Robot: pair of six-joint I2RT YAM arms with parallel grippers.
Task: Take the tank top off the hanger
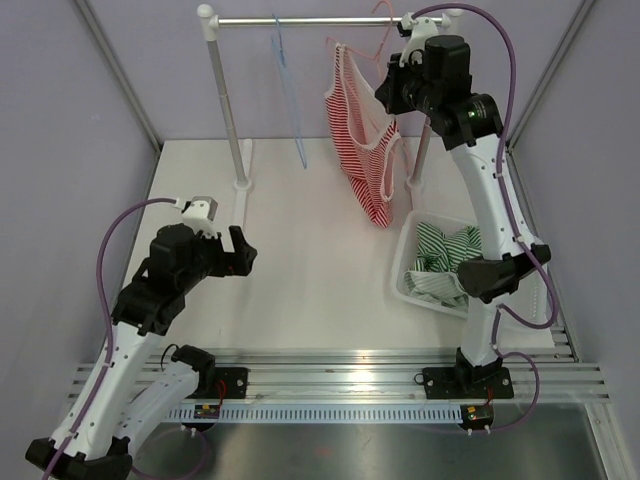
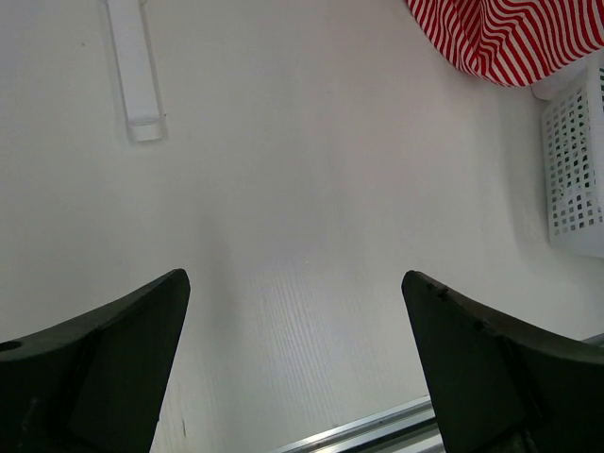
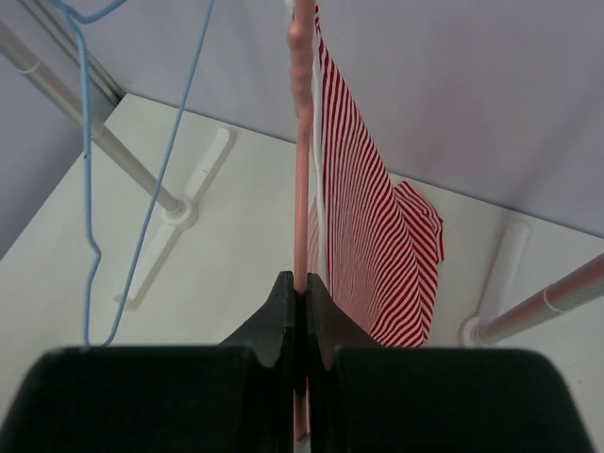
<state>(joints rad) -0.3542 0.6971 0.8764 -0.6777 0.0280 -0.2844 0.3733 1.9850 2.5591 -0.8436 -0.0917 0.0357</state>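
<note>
**Location of the garment.** The tank top (image 1: 365, 150) is hung on the pink hanger (image 1: 362, 55), which is held with its hook above the rail (image 1: 300, 20) near its right end. Its hem is suspended above the counter (image 1: 300, 260), just beside the white basket (image 1: 405, 250).

**Handling properties.** The striped fabric is judged to be light, soft and limp. It will fold and stretch when pulled, and no damage is expected from a firm pinch. The hanger is thin wire and is likely to swing or flex under load. A hold on a shoulder strap or on the upper hem is advised, so that the strap can be slid off the hanger end while the hanger is steadied.

**Arm pose.** The right arm (image 1: 480, 180) is raised to rail height with its wrist beside the garment. Its jaws are clenched on the hanger wire, as shown in the right wrist view. The left arm (image 1: 160, 290) is held low over the counter, well apart from the rack. Its jaws are released and nothing is grasped.
</note>
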